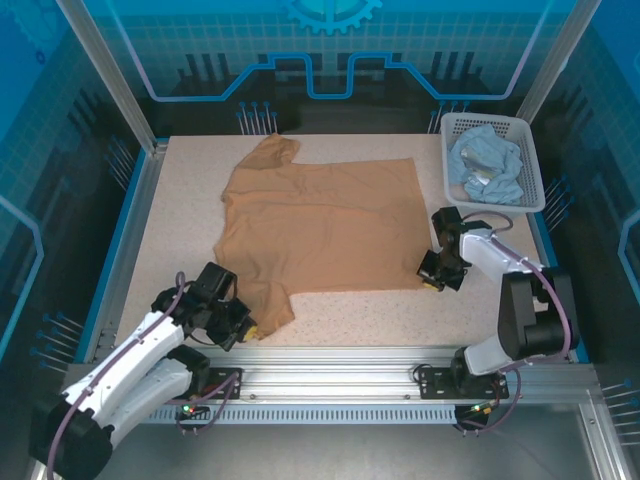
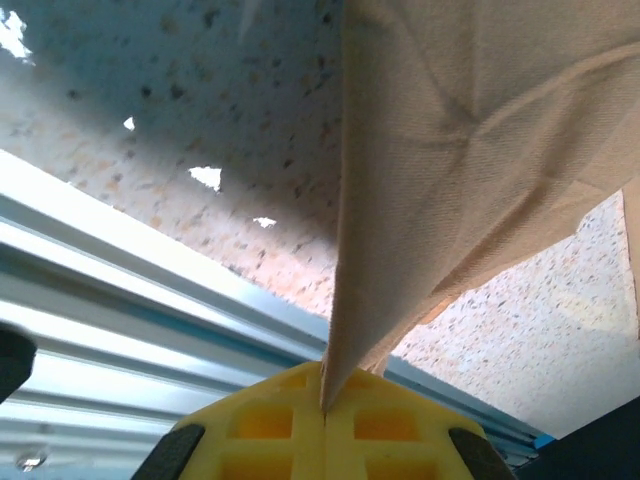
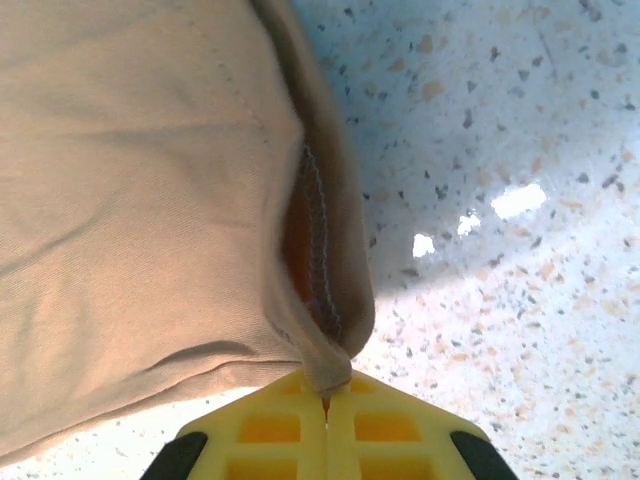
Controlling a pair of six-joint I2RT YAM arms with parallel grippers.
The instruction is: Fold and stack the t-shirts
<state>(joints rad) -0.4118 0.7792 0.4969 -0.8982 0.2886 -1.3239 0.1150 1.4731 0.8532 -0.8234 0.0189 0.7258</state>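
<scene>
The tan t-shirt (image 1: pixel 320 220) lies spread flat across the middle of the table, neck toward the left. My left gripper (image 1: pixel 248 325) is shut on the shirt's near-left sleeve. In the left wrist view the cloth (image 2: pixel 470 150) rises taut from between the yellow fingertips (image 2: pixel 325 400). My right gripper (image 1: pixel 432 280) is shut on the near-right hem corner. The right wrist view shows the stitched hem (image 3: pixel 320 250) folded into the closed jaws of that gripper (image 3: pixel 325 395). The pale blue t-shirt (image 1: pixel 485 165) sits crumpled in the basket.
The white lattice basket (image 1: pixel 447 160) stands at the table's back right corner. Bare speckled tabletop (image 1: pixel 185 230) shows left of the shirt and along the near edge. A metal rail (image 1: pixel 340 375) runs along the front, close under the left gripper.
</scene>
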